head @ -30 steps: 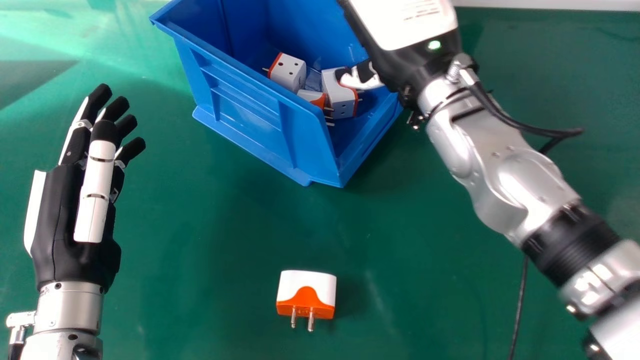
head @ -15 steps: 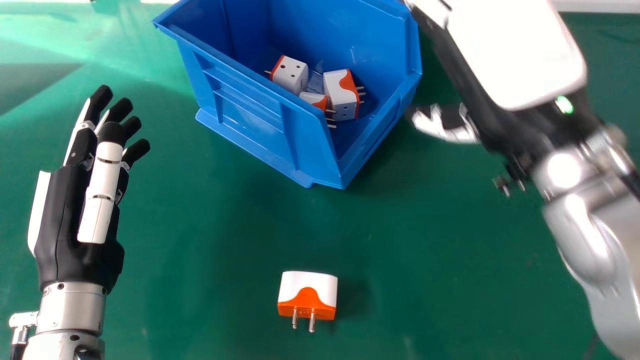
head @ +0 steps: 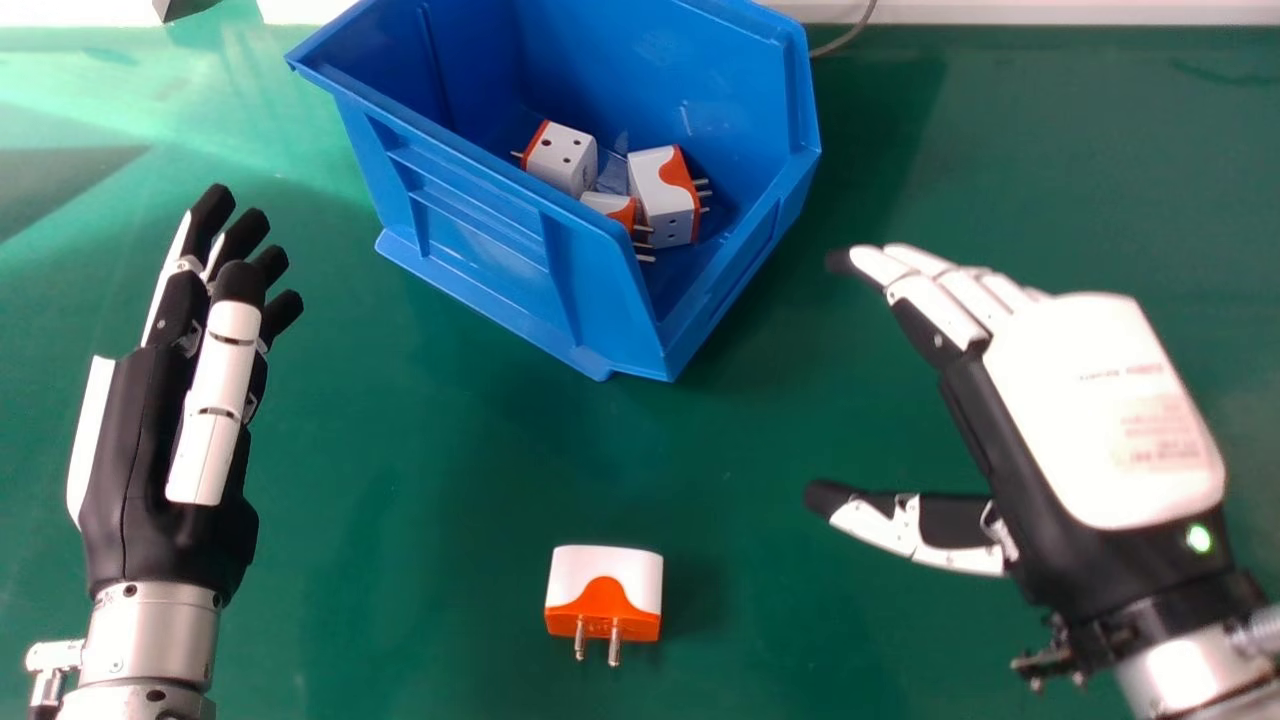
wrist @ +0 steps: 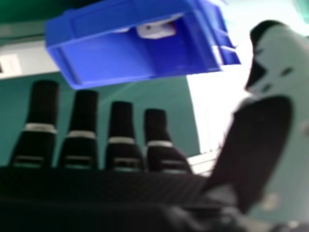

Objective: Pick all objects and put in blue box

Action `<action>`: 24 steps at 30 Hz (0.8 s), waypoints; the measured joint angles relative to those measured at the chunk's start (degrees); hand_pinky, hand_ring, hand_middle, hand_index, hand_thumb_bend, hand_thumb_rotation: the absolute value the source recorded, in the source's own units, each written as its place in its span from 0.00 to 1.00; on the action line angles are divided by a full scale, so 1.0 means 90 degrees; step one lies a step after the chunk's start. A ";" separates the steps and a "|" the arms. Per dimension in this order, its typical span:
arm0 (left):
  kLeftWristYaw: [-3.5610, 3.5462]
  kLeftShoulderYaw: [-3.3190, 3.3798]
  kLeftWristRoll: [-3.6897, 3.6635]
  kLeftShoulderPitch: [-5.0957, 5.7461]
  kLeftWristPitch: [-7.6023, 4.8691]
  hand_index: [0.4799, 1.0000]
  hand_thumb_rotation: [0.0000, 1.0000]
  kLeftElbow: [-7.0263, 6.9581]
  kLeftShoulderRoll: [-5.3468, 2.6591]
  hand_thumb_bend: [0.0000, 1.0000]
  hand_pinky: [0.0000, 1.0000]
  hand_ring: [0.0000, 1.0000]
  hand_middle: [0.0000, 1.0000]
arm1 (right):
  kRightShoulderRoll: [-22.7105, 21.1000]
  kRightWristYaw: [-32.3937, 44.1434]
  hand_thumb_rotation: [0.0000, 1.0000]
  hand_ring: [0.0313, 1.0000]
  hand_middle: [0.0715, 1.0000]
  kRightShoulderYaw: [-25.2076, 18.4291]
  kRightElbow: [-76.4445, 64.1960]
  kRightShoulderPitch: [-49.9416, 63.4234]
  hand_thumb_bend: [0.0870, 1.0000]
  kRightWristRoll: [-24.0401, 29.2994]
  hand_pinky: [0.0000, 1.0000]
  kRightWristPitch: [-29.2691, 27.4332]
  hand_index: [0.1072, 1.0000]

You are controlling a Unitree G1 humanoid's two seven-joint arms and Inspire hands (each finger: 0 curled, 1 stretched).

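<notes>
My right hand is over the table at the right, open and holding nothing, its thumb pointing left; its fingers also show in the right hand view. At the left stands my left hand, open and empty. One white and orange plug adapter lies on the green table near the front, between the hands, prongs facing the front edge. The blue box stands at the back with several such adapters inside. In the right hand view, the blue box holds a white adapter.
The green table spreads around the box and adapter. A pale strip runs along the back edge, with a thin cable behind the box. A dark object sits at the far left back.
My right hand has moved from over the box toward the right and the front, so the box interior is uncovered. The left hand and the loose adapter have shifted only slightly in view.
</notes>
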 measured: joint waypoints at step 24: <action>0.0049 -0.0111 0.0076 0.0125 -0.0330 0.87 0.77 0.0247 -0.0160 0.43 0.93 0.93 0.94 | 0.0767 -0.0388 0.41 0.66 0.70 0.0880 0.1236 0.0209 0.62 0.0195 0.54 -0.1237 0.70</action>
